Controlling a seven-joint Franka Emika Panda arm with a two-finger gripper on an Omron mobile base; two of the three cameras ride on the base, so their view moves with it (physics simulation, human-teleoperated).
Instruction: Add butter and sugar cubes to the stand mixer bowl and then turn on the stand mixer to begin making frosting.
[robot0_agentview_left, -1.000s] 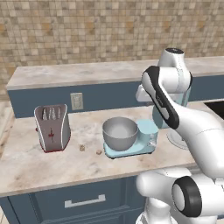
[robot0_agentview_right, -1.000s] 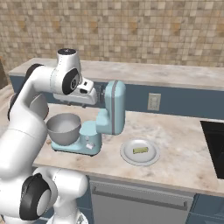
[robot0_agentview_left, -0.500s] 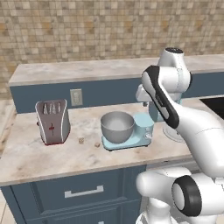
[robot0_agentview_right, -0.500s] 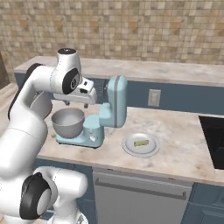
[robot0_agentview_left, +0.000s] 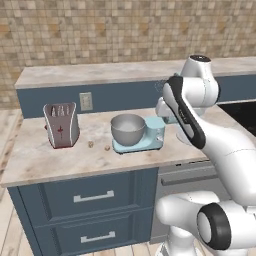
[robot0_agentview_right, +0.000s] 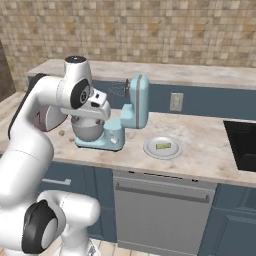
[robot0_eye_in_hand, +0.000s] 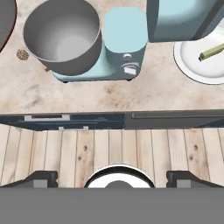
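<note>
Empty fingers (robot0_eye_in_hand: 44, 177) wide apart, stand mixer bowl (robot0_eye_in_hand: 63, 36) well ahead, untouched.

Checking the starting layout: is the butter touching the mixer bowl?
Apart. In the right base view the butter lies on the white plate, with the blue mixer standing between it and the bowl.

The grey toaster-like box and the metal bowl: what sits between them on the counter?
Two sugar cubes lie on bare counter between them, in the left base view.
</note>
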